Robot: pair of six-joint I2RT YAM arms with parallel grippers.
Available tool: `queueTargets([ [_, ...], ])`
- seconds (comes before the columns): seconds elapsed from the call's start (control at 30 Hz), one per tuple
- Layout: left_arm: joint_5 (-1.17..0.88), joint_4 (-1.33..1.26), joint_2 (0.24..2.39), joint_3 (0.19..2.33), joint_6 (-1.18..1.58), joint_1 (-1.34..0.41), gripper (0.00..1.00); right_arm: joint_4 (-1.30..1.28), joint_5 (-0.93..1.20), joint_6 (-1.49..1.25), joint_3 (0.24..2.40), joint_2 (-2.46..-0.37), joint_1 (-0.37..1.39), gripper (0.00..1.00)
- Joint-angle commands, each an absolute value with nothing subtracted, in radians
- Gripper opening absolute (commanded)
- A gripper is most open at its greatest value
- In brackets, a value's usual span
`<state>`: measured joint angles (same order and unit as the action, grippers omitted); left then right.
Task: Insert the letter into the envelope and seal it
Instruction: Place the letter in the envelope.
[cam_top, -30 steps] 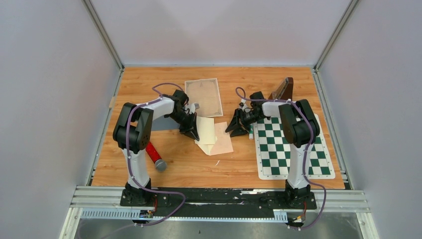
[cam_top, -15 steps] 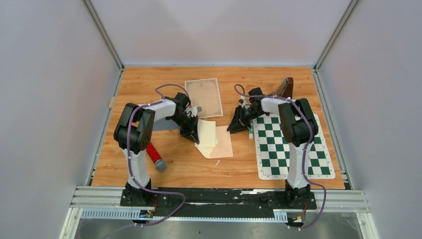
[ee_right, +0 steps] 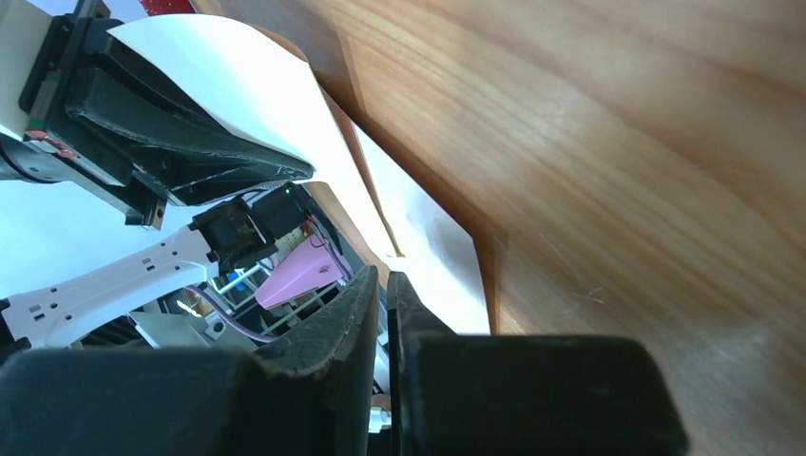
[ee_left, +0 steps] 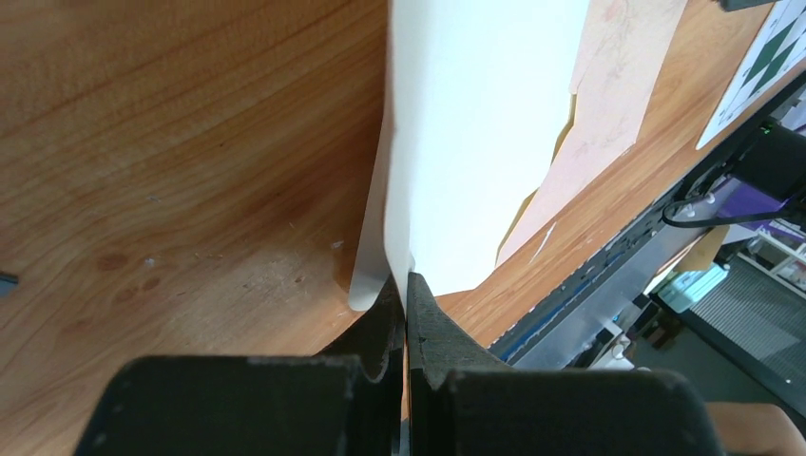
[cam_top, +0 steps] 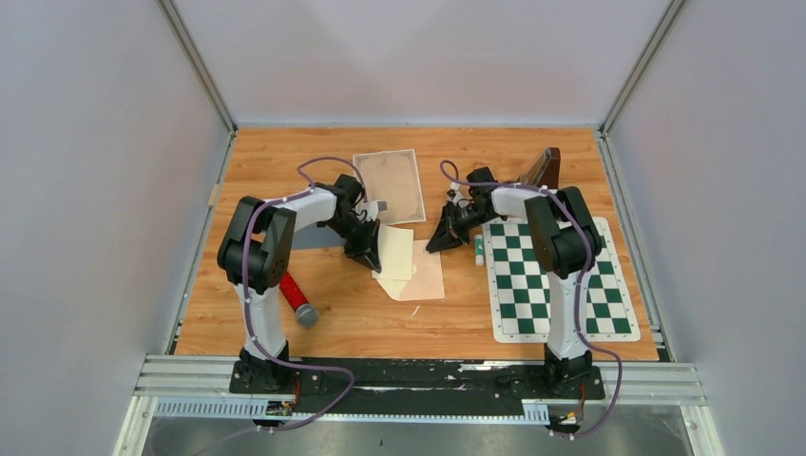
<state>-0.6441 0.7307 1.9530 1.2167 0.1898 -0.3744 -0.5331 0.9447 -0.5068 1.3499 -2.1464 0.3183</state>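
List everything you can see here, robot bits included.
letter: one, cream, mid-table, overlapping the envelope
envelope: one, pink, partly under the letter
bordered sheet: one, beige, far middle
chequered mat: one, green and white, right side
small tube: one, white and green, by the mat's left edge
cylinder: one, red with grey end, near left
wooden piece: one, dark brown, far right
table: one, wood-grain
left claw: one, black, shut on the letter's edge
right claw: one, black, almost shut, closing at the envelope's far edge
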Motion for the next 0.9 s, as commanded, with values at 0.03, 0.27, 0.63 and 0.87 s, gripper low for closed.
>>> queueTargets([
  [0.03, -0.641, 0.727, 1.96, 1.265, 0.157, -0.383, 0.0, -0.489, 0.912, -0.566, 1.382, -2.188, 0.337, 0.07],
  [0.27, -0.623, 0.758, 1.979, 1.281, 0.15, -0.383, 0.0, -0.49, 0.83, -0.687, 1.355, -2.25, 0.357, 0.0],
  [0.63, -0.534, 0.717, 1.811, 1.161, 0.225, -0.41, 0.0, -0.507, 0.689, -0.805, 1.264, -2.234, 0.354, 0.0],
  [0.87, -0.514, 0.734, 1.789, 1.153, 0.238, -0.417, 0.0, -0.526, 0.59, -0.814, 1.24, -2.209, 0.356, 0.0],
])
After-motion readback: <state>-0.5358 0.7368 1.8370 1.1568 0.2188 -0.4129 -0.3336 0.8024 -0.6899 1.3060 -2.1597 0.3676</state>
